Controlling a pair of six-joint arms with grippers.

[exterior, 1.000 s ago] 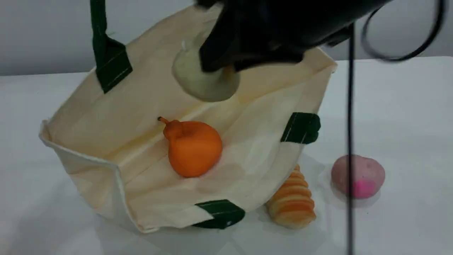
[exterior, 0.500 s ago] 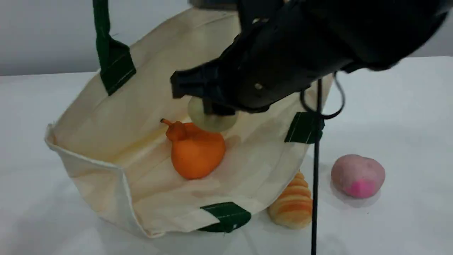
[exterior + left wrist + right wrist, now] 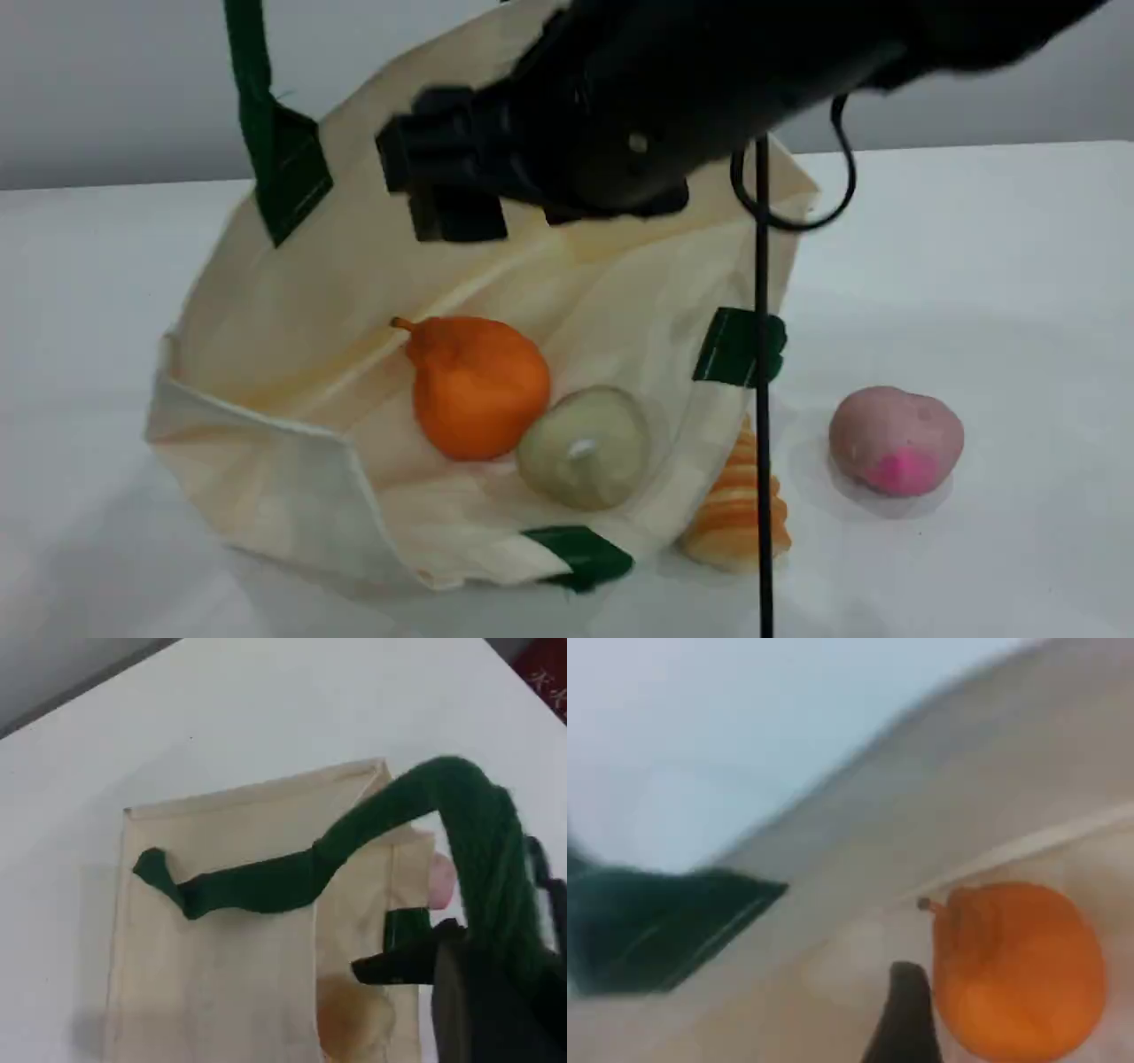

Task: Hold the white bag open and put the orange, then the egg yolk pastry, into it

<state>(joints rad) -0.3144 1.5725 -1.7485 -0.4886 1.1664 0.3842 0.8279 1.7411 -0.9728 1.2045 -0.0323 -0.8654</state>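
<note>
Scene view: orange (image 3: 478,390), egg yolk pastry (image 3: 585,447) inside white bag (image 3: 292,266).
Left claw (image 3: 461,961) pinches strap (image 3: 266,881); right claw (image 3: 438,190) spread; withdraw next.

You have free room in the left half of the bag (image 3: 292,266); the orange (image 3: 478,390) and pastry (image 3: 585,447) crowd its lower right, with the right pincer (image 3: 443,190) above. Outside, a loaf (image 3: 735,514) and a pink lump (image 3: 895,439) block the counter (image 3: 1019,266) near its right side.

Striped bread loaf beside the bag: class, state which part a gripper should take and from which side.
Probably the wide near end of the loaf, squeezed across its width, coming down from above. It lies flat and tapers toward a far tip tucked against the bag; the near end is clear.
</note>
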